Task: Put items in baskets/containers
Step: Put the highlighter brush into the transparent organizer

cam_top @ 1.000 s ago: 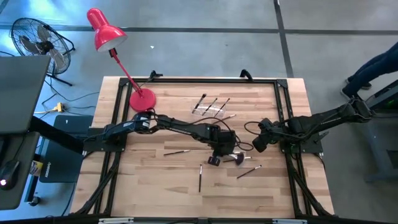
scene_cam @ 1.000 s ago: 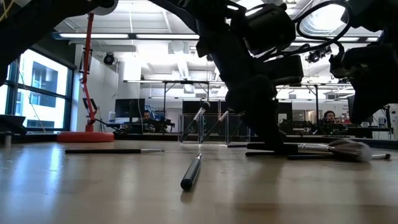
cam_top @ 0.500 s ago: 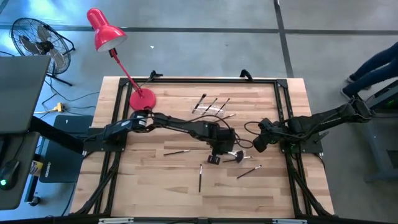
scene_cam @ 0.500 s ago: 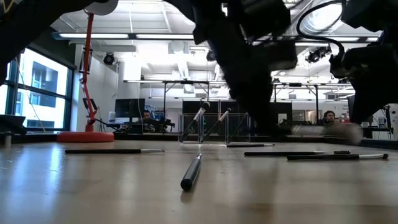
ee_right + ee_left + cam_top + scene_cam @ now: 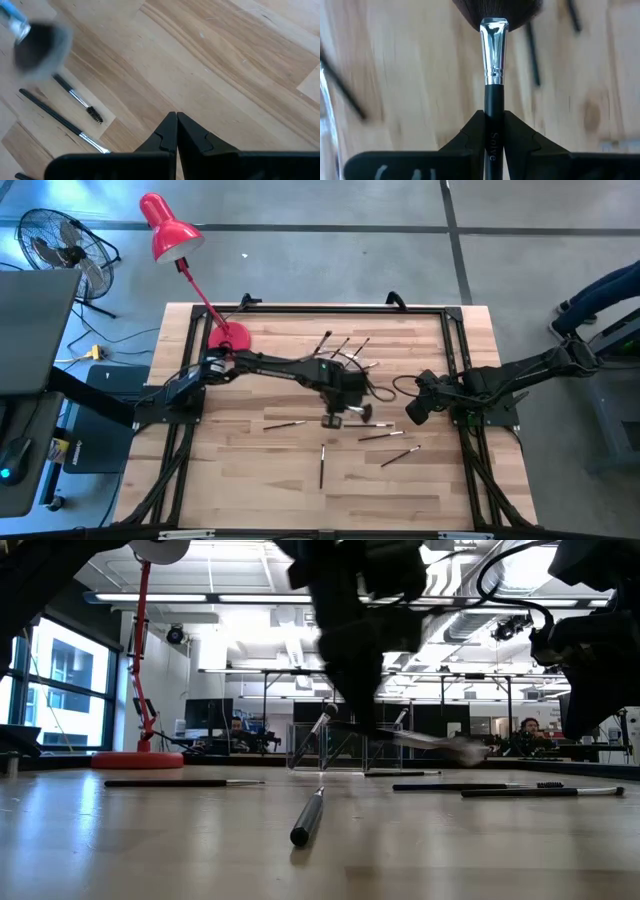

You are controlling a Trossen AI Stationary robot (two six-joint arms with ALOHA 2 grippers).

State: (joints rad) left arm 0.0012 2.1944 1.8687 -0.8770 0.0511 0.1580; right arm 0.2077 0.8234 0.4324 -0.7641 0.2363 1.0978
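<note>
Left tool (image 5: 337, 418) over mid-worktop (image 5: 250, 470), off the surface, its two dark fingers (image 5: 472, 135) pinching the black handle of the fan-head brush (image 5: 493, 55). Silver ferrule and dark bristles stick out past the fingertips; in the low view the brush (image 5: 430, 741) hangs roughly level above the wood, head blurred.

Clear holder (image 5: 338, 358) sits toward the far edge, just beyond the left tool. Several brushes lean in it, bristle heads upward (image 5: 322, 720).

Loose brushes on the worktop: one to the left of the tool (image 5: 285, 423), one nearer the front edge lying lengthwise (image 5: 322, 465), two to the right of centre (image 5: 380, 435) and (image 5: 398, 456). Right wrist view shows a spoolie-tipped brush (image 5: 79, 99) beside a longer thin one (image 5: 60, 120).

Right tool (image 5: 413, 413) waits near the right side, above the wood, fingers pressed together with nothing between them.

Red desk lamp (image 5: 170, 235), round base on the far-left corner.
</note>
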